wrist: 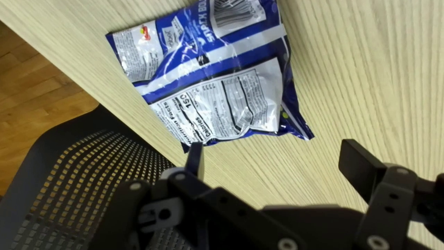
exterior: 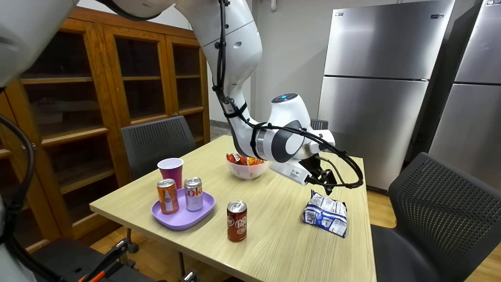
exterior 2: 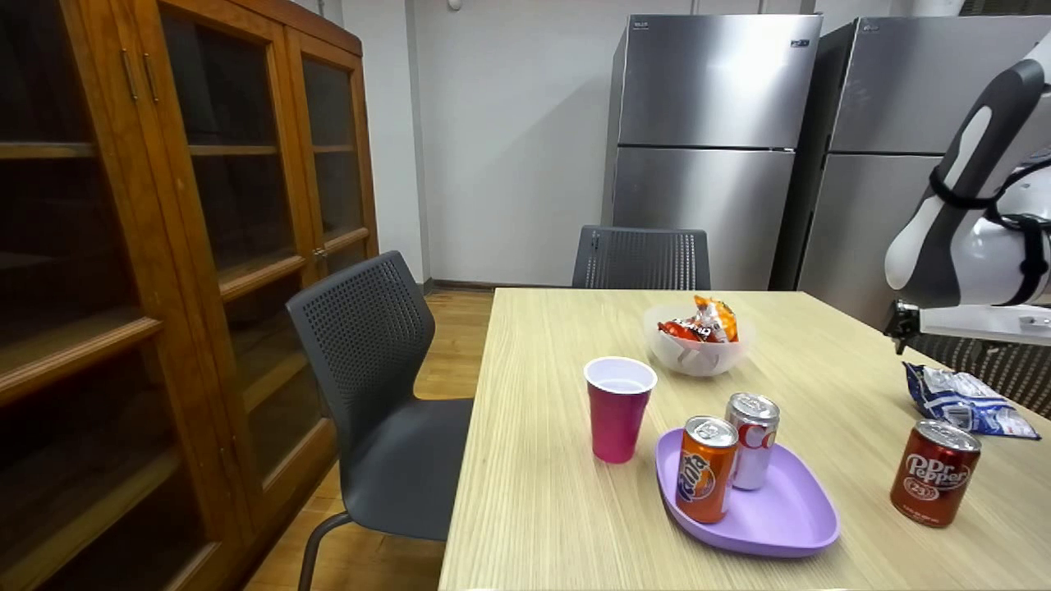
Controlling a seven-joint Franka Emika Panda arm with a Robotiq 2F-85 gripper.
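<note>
Nearest the camera, along the bottom of my wrist view, my black two-fingered gripper (wrist: 272,154) stands spread wide and holds nothing, the grain of the pale wooden table (wrist: 364,86) showing between its fingertips (wrist: 360,168). A black mesh-backed chair (wrist: 97,166) stands beside the table edge. On the tabletop, a crinkled blue-and-white plastic snack bag (wrist: 215,69) lies just ahead of me, its near corner by the finger at that picture's left; in both exterior views I hang above one end of it. Those views show what my wrist view does not: a shallow lilac plastic tray (exterior 2: 784,509), a translucent white bowl (exterior 2: 694,359) holding red and orange snack packets (exterior 2: 716,320), a magenta cup (exterior 2: 617,419) beside the tray, a dark red Dr Pepper can (exterior 2: 936,474) between tray and bag, and, standing on the tray, a silver Coke can (exterior: 193,196) and an orange can (exterior 2: 704,472), its Fanta lettering readable in an exterior view. My wrist view alone makes the bag's small white Nutrition Facts panel (wrist: 225,104) legible.
</note>
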